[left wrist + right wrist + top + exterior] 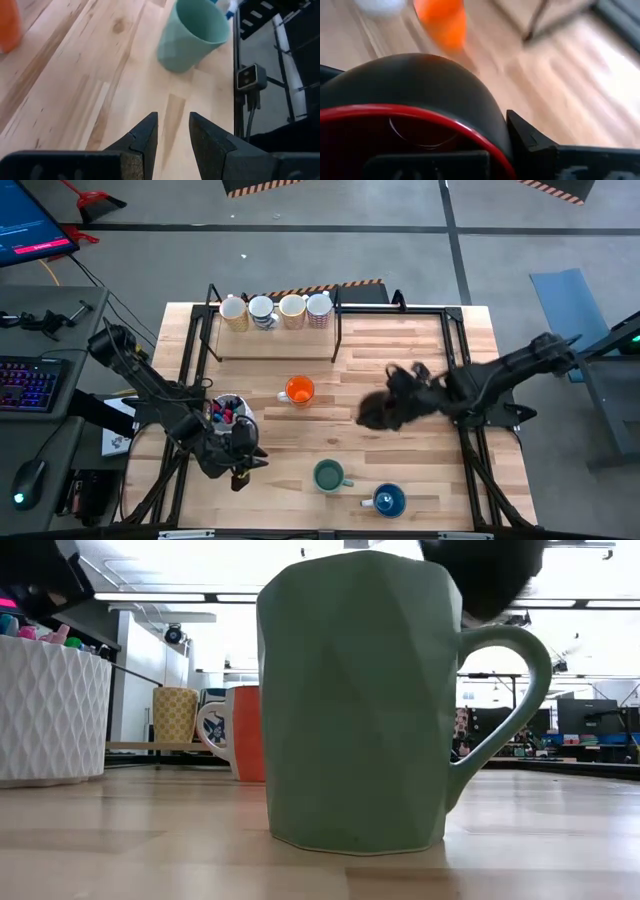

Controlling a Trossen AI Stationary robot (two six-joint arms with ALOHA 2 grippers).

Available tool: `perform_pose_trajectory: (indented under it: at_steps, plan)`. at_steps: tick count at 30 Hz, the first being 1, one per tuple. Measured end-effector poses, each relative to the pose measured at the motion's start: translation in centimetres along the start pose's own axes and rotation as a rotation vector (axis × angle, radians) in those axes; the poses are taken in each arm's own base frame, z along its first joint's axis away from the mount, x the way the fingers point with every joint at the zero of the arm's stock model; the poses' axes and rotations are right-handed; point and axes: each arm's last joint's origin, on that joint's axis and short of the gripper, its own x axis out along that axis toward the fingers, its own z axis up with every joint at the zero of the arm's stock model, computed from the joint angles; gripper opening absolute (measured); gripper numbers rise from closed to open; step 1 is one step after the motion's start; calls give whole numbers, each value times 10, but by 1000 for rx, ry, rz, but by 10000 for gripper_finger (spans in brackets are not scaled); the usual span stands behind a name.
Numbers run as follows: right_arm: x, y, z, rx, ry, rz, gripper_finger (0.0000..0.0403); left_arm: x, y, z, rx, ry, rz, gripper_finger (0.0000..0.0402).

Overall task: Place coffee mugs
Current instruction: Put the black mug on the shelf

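Four patterned mugs stand in a row on a raised board at the table's far left. On the table stand an orange mug, a green mug and a blue mug. The green mug fills the low view. The dark red mug is in my right gripper, right of the orange mug. My left gripper is open near the table's near-left, beside the pen holder, pointing toward the green mug without touching anything. My right gripper is shut on the dark red mug at its red rim. One finger lies against the outside of the wall; the other seems to be inside the cup. The mug lies tilted in the hold and shows lifted at the top of the low view.
A white perforated pen holder with markers stands just beyond my left gripper. A dark metal frame borders the raised board. Bare wood lies between the orange mug and the green mug. A camera mount sits at the table's near edge.
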Motion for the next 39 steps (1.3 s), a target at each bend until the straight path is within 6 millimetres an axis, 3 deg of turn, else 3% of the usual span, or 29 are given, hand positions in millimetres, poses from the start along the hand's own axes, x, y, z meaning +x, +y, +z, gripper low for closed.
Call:
perform_pose_trajectory:
  at_steps: [6, 14, 21, 29, 34, 39]
  plan:
    - [12, -4, 73, -75, -137, 25, 1, -17, -3, -6, 45, 2, -24, 101]
    - [68, -8, 150, -215, -79, 50, 1, -40, -3, -14, 55, -58, -1, 101]
    - [109, -15, 206, -353, -36, 31, 0, -43, -2, -13, 77, -98, 22, 101]
    - [163, -33, 238, -407, 40, -1, 0, -43, -2, -13, 85, -106, 28, 101]
    - [190, -52, 227, -402, 135, -21, 0, -43, -2, -13, 84, -117, 33, 101]
    - [200, -66, 224, -411, 166, -87, 0, -43, -1, -12, 94, -134, 47, 101]
